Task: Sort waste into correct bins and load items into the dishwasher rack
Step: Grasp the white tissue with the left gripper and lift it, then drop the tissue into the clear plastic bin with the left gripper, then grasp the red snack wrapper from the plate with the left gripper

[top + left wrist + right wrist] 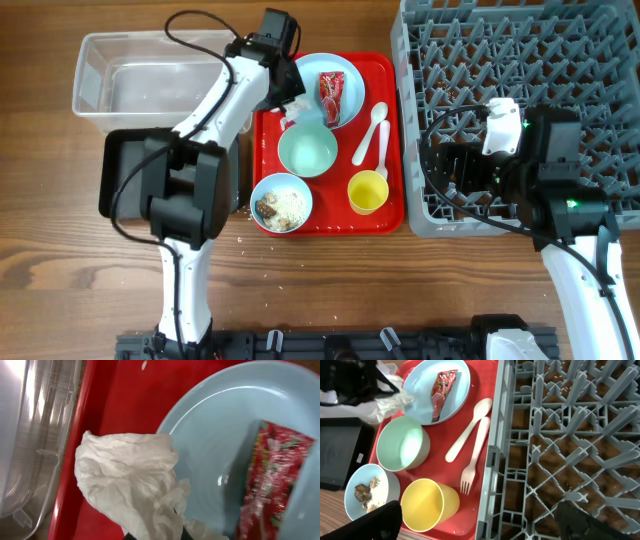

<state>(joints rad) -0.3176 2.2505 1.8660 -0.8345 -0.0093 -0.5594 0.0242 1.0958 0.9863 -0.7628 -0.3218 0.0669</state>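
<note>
My left gripper (290,103) is shut on the crumpled white napkin (127,475) at the left rim of the pale blue plate (340,70); the fingertips barely show in the left wrist view (155,536). The red wrapper (330,97) lies on the plate. The mint bowl (307,150), the light blue bowl with food scraps (281,203), the yellow cup (368,192), the spoon (372,130) and the fork (383,150) sit on the red tray (392,80). My right gripper (480,520) is open and empty over the left edge of the grey rack (560,60).
The clear tub (100,80) stands at the back left, next to the red tray. The black tray (120,170) lies in front of it, partly under my left arm. Crumbs lie in the grey rack.
</note>
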